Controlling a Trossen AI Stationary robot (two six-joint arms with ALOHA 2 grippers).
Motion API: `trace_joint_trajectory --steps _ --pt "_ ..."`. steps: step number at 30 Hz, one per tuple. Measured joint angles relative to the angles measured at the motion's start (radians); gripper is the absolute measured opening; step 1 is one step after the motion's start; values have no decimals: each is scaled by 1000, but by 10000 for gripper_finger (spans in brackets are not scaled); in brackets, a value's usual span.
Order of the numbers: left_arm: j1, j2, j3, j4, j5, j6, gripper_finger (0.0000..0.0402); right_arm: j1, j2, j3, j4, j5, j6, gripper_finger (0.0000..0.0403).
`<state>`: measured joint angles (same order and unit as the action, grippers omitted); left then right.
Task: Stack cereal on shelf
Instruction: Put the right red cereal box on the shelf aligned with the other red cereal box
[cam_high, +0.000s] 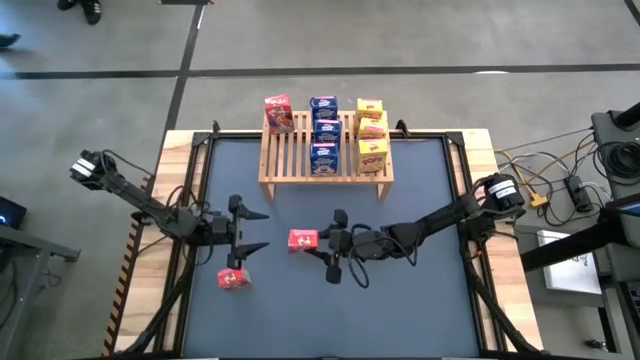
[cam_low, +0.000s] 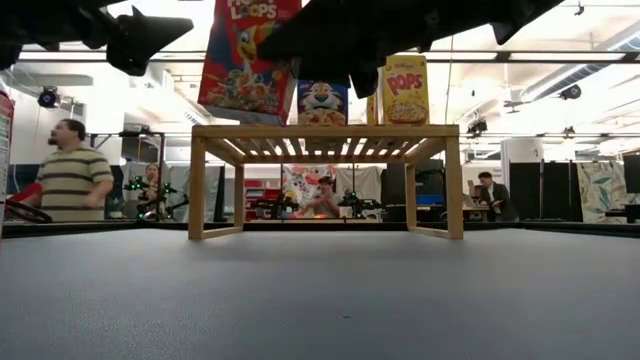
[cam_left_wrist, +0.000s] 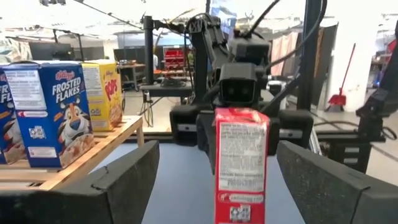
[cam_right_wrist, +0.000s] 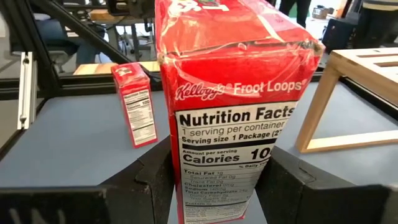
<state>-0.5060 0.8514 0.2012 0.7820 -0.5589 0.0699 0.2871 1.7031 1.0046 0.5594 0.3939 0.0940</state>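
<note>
High view shows the right gripper (cam_high: 328, 243) clamped on a red cereal box (cam_high: 303, 239) at mid-table, with the shelf (cam_high: 325, 165) straight ahead beyond it. The left gripper (cam_high: 250, 232) stands wide open and empty, facing that box, with another red box (cam_high: 233, 279) loose beside it.
</note>
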Motion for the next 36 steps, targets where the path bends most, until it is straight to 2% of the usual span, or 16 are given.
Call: trace_joint_trajectory --steps 8,14,26,36 --pt "31 61 0 50 31 -5 309 -7 0 6 7 0 -8 172" --pt "65 119 4 117 126 -19 309 -9 0 20 7 0 -31 174" --pt "120 296 124 65 143 1 309 -16 0 21 2 0 -34 176" --pt "171 361 169 -4 169 -38 298 -16 0 21 -10 2 -27 175"
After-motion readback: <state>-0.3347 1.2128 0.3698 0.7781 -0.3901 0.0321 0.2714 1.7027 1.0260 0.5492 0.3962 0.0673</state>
